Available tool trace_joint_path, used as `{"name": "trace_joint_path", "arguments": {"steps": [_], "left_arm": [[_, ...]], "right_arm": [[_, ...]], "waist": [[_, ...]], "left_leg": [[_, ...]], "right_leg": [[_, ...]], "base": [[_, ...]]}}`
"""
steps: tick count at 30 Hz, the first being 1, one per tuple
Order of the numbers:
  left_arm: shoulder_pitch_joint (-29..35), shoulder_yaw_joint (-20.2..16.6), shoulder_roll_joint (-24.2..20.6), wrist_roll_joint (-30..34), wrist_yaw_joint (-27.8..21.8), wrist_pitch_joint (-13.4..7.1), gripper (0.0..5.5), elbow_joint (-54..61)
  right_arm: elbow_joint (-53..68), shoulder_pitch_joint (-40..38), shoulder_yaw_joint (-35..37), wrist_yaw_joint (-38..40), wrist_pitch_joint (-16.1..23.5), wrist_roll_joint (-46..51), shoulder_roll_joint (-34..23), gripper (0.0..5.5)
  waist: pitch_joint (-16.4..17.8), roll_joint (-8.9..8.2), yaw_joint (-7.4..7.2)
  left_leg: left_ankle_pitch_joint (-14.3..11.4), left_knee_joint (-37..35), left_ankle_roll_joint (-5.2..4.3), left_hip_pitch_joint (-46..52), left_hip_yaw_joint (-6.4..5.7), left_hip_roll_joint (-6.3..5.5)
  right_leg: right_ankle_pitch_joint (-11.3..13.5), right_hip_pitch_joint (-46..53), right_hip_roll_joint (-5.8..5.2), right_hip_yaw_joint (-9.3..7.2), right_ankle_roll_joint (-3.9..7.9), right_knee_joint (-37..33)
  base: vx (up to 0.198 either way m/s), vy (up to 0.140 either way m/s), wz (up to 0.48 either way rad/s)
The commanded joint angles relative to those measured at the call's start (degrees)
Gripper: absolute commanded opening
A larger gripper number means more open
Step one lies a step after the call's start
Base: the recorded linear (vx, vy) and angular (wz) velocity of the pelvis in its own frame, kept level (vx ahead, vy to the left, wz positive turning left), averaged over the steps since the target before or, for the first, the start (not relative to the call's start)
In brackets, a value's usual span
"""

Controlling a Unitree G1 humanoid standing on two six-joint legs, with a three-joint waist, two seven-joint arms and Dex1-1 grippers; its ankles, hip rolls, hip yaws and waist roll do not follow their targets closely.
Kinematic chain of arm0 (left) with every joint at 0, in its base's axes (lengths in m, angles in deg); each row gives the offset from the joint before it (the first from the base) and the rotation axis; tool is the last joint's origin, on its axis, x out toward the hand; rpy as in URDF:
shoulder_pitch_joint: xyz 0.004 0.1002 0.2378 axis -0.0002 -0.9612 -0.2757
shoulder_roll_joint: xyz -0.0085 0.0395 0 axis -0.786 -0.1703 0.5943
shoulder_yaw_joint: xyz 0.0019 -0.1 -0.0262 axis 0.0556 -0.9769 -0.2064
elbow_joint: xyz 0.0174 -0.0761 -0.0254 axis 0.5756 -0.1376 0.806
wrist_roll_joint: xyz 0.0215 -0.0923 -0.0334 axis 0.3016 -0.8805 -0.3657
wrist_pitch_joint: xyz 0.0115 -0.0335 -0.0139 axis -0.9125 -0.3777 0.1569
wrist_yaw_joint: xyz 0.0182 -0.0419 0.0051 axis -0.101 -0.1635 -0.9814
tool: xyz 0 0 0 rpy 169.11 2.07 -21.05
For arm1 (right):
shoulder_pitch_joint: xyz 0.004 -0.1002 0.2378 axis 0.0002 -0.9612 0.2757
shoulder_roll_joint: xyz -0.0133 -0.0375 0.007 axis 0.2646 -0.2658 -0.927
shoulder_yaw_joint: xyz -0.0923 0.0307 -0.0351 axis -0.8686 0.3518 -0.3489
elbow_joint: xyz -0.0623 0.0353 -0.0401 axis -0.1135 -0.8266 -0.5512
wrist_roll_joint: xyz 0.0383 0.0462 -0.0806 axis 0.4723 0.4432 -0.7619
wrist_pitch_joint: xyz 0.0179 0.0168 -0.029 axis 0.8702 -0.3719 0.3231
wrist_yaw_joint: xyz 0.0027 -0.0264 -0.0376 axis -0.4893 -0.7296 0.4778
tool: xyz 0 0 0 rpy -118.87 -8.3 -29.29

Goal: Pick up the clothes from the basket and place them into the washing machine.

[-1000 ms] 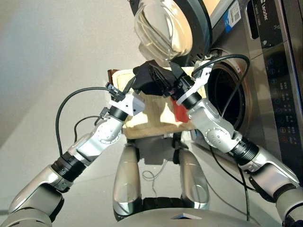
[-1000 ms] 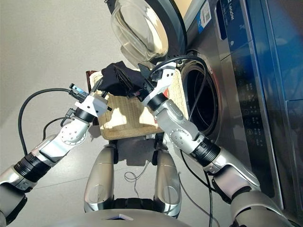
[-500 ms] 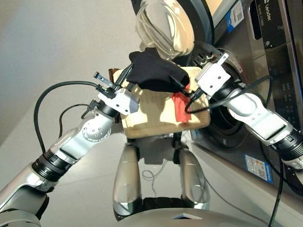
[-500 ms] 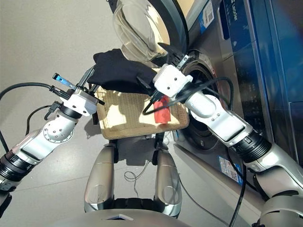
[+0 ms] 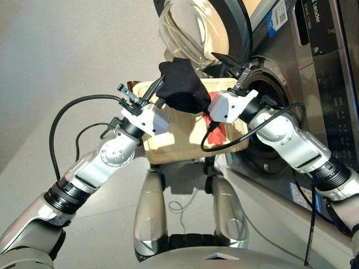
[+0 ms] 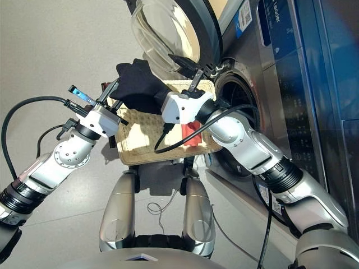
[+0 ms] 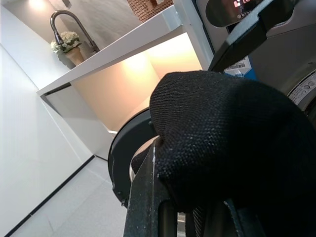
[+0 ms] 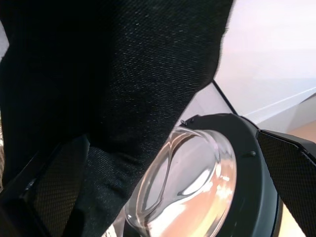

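Holding the black cloth [image 5: 182, 87] aloft over the far end of the basket [image 5: 168, 148], your robot's left gripper [image 5: 157, 89] has its two fingers closed on the near edge of the bunched fabric, which bulges up and away from them toward the washing machine [image 5: 314, 84]. The left wrist view shows the same thing close up: the cloth heaped over the black fingers [image 7: 145, 197] and hiding most of them.

Your right gripper [image 6: 190, 70] hangs just beside the cloth on the machine's side, its two thin fingers spread wide and pointing up toward the door [image 5: 224, 25]. In the right wrist view one finger [image 8: 291, 173] stands clear at the picture's edge while the black cloth drapes across the other; whether that finger touches the fabric cannot be told. The right gripper grips nothing.

The coral red cloth [image 5: 216, 128] lies in the basket, toward the end nearest the machine, partly behind the right gripper's white housing. The navy blue piece cannot be made out in any view.

The washing machine's round glass door stands swung open above the basket, its black rim tilted over both grippers, and the dark porthole [image 5: 275, 98] gapes just past the right forearm. The cream wicker basket sits low in front of the robot, between the two arms, its right corner close against the machine's front.
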Motion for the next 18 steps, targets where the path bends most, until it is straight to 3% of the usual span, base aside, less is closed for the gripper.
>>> {"name": "trace_joint_path", "arguments": {"steps": [1, 10, 18], "left_arm": [[2.5, -1.5, 3.0, -0.3, -0.4, -3.8, 0.00, 8.6], [4.0, -1.3, 3.6, 1.4, -2.7, -3.8, 0.00, 8.3], [6.8, -0.3, 4.3, 1.2, -3.0, -3.9, 0.00, 8.8]], "right_arm": [[2.4, 6.8, 0.4, -1.0, 1.0, -0.9, 1.9, 5.50], [0.9, 7.7, -4.5, -10.9, -2.5, 1.6, 4.3, 5.50], [-2.0, 9.2, -7.4, -13.4, -3.6, 1.7, 6.8, 5.50]], "waist": [[-1.4, 1.45, -0.01], [-1.1, 1.46, 0.19], [-0.8, 1.83, 0.30]], "left_leg": [[3.3, -4.1, 0.95, 1.8, 2.01, -2.68], [3.2, -3.9, 0.95, 1.8, 2.00, -2.69], [3.3, -4.2, 0.91, 1.9, 1.98, -2.63]], "right_leg": [[-7.5, -1.5, -1.92, 3.25, 2.24, 9.9], [-7.6, -1.5, -1.92, 3.34, 1.99, 10.2], [-7.7, -1.7, -1.85, 3.33, 1.90, 10.2]], "base": [[0.000, 0.000, 0.000], [0.000, 0.000, 0.000], [0.000, 0.000, 0.000]]}}
